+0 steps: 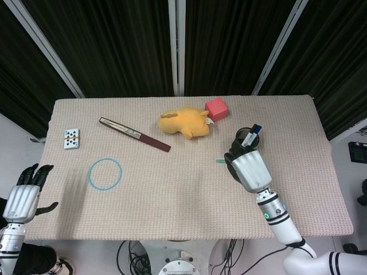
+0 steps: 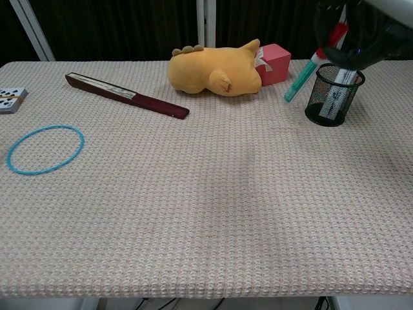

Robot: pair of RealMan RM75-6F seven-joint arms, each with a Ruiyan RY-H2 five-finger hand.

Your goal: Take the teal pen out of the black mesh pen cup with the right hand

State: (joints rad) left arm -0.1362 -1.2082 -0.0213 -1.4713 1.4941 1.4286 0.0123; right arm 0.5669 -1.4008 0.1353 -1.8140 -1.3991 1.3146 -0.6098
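We find the right robot hand (image 2: 358, 29) gripping the teal pen (image 2: 302, 76), now clear of the black mesh pen cup (image 2: 333, 94) near the surface's far right edge. The pen hangs tilted; we judge a loose grip could drop it.

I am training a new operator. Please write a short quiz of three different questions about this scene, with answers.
1. True or false: the teal pen is outside the pen cup.
2. Which hand holds the pen: A) left hand, B) right hand?
3. Fill in: the toy lies beside a red ____.

Key:
1. True; the pen hangs tilted in the air, left of the cup in the chest view.
2. B.
3. Box.
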